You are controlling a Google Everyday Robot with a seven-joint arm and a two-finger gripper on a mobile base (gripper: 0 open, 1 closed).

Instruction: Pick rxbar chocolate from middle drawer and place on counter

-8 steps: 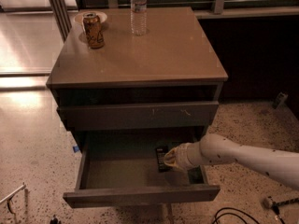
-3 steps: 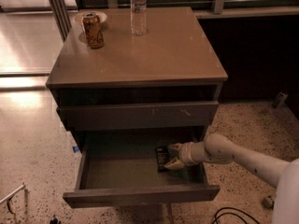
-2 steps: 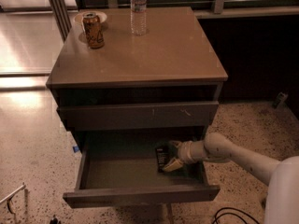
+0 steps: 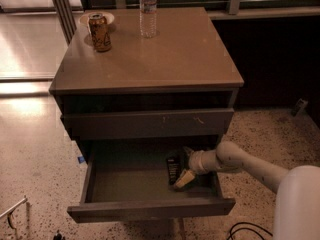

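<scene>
The rxbar chocolate, a small flat black wrapper, lies on the floor of the open middle drawer, right of centre. My gripper reaches into the drawer from the right and sits right at the bar's right edge. Its fingers are spread, with one pale fingertip toward the drawer front and the other toward the back. The bar rests on the drawer floor. The counter is the glossy tan top of the cabinet, above the drawers.
An orange drink can and a white plate stand at the counter's back left, with a clear water bottle at the back centre. A drawer front with pale scratch marks overhangs the open drawer. My arm's white body fills the lower right.
My gripper stays at the bar inside the drawer, with only slight shifts. My arm's white body has come further into view at lower right. The bar has not left the drawer floor.
</scene>
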